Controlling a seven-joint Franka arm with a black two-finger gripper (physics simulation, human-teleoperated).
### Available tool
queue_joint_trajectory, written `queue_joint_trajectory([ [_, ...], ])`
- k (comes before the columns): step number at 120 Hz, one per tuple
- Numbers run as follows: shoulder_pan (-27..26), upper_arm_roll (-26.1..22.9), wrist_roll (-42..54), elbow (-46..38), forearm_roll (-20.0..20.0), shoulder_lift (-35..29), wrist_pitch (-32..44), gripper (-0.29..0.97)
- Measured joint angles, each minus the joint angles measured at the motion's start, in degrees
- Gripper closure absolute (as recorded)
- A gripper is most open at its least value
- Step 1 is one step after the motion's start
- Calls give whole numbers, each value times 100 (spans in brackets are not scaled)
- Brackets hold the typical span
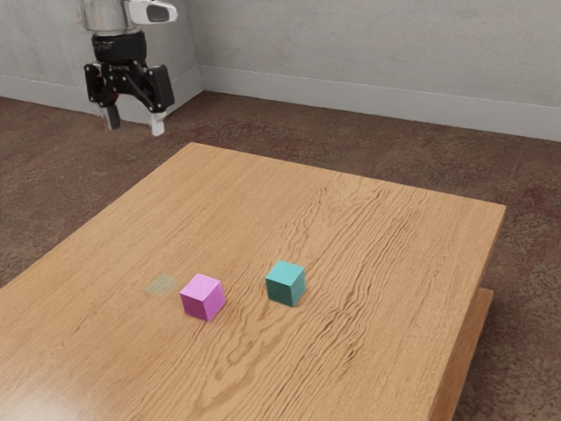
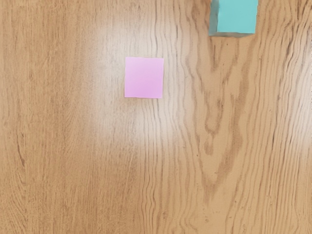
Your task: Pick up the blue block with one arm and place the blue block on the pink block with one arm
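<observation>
My end effector (image 1: 133,120) hangs high over the tabletop (image 1: 377,254), spread and empty. The blue block (image 1: 286,282) sits near the tabletop's middle, close to the pink block (image 1: 202,296). I judge that an off-centre descent could knock it aside.

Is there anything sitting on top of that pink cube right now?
Nothing: the pink block shows a bare top face. The blue block sits apart from it on the table. Its underside is hidden.
</observation>
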Motion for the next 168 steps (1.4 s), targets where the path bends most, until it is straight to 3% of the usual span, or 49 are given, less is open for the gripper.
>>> queue_joint_trajectory([
  [17, 164, -64, -67, -326, 19, 311, 886, 0],
  [39, 111, -629, -359, -571, 245, 1292, 1935, 0],
  [58, 112, -1006, -600, -2237, 355, 1100, 3388, 0],
  [84, 115, -1544, -929, -2439, 904, 1551, 4613, 0],
  [129, 117, -1812, -1633, -2977, 1181, 1815, 5645, 0],
  [168, 186, -1752, -1967, -2386, 1341, 2561, 5823, 0],
])
